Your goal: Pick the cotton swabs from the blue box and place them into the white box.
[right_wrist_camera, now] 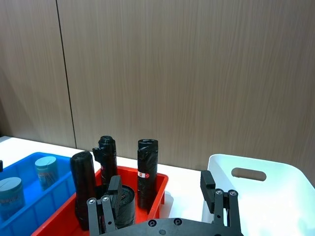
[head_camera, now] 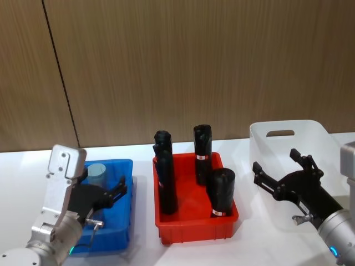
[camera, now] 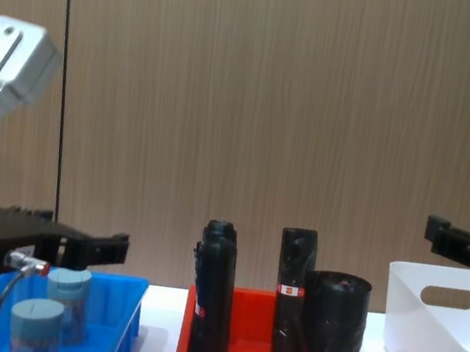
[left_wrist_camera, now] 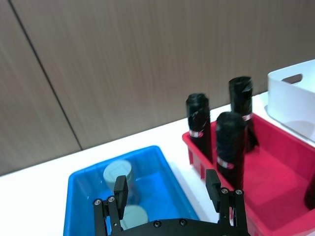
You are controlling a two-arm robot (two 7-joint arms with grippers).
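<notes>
Two cotton swabs tubs, clear with pale lids, stand in the blue box (head_camera: 121,226): one (left_wrist_camera: 117,172) toward the far end, the other (left_wrist_camera: 133,215) nearer. My left gripper (head_camera: 116,191) hovers open just above the box, over the nearer tub, and holds nothing. In the chest view the left gripper (camera: 77,238) sits a little above both tubs (camera: 69,287). The white box (head_camera: 310,131) stands at the far right. My right gripper (head_camera: 275,160) hangs open over its near left side, holding nothing.
Between the two boxes sits a red tray (head_camera: 191,230) holding several tall black rolls (head_camera: 202,145) with red labels. A wooden wall runs close behind the white table (head_camera: 138,152).
</notes>
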